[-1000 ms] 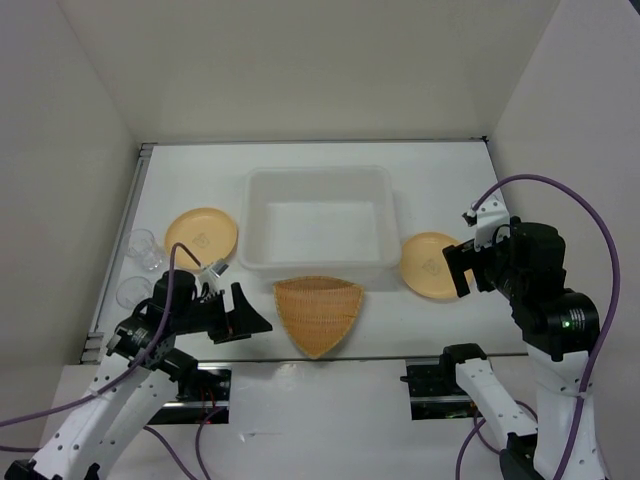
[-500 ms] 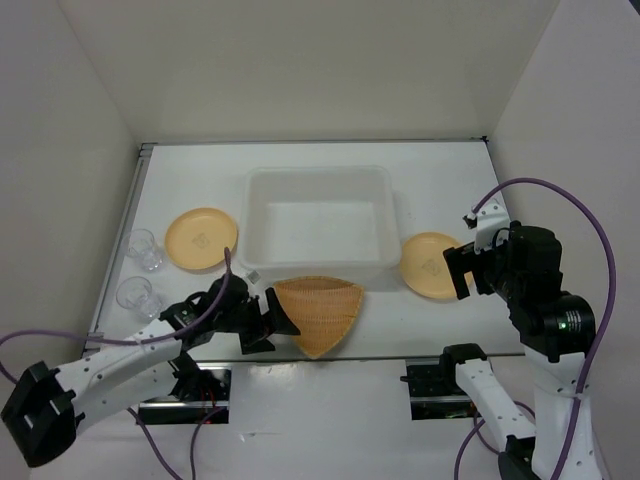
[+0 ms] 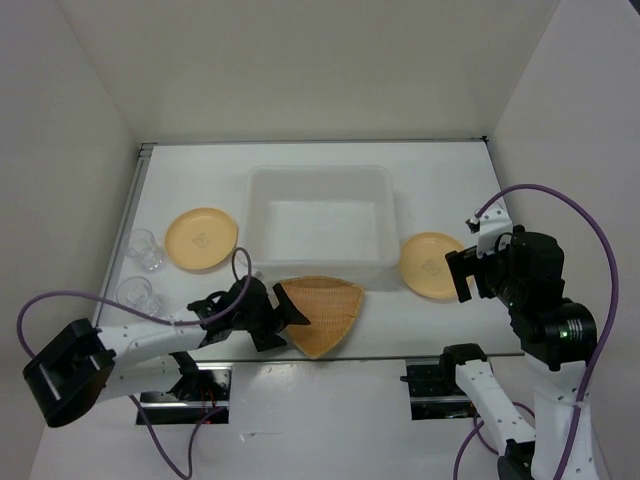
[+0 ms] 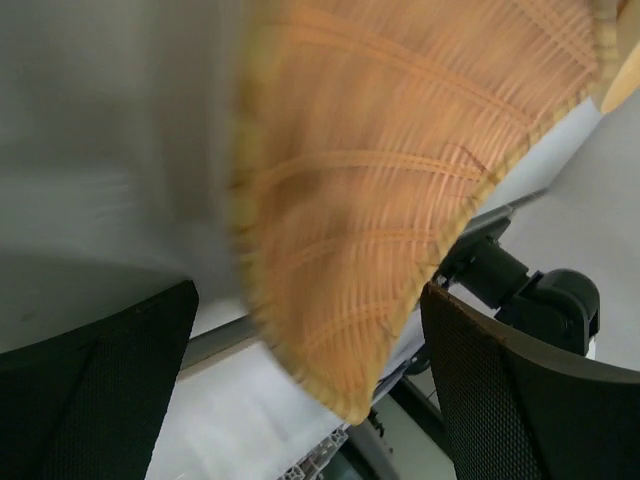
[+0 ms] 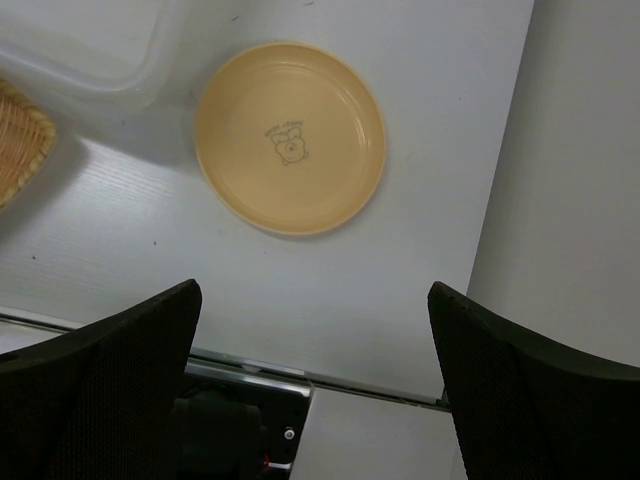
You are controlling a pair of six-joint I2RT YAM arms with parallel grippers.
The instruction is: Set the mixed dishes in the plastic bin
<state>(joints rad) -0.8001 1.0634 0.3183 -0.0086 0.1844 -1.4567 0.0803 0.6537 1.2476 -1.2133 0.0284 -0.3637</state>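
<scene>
The orange woven fan-shaped dish (image 3: 322,312) lies at the table's front edge, just before the plastic bin (image 3: 318,172). My left gripper (image 3: 285,322) is low at the dish's left edge, open. In the left wrist view the blurred dish (image 4: 400,180) fills the space between the spread fingers (image 4: 100,400). One yellow plate (image 3: 202,239) lies left of the bin and another (image 3: 430,265) lies right of it. My right gripper (image 3: 465,272) hovers open high beside the right plate. That plate (image 5: 290,138) lies left of the gripper (image 5: 312,295). A clear cup (image 3: 145,248) stands at the far left.
A second clear cup (image 3: 133,292) stands in front of the first, near the left wall. The bin holds nothing. White walls close in the table on three sides. The metal front rail (image 5: 250,365) runs under the right gripper.
My left arm has stretched rightward and dropped low, bringing its open gripper from near the left plate up to the woven dish's left edge. The right gripper has barely shifted.
</scene>
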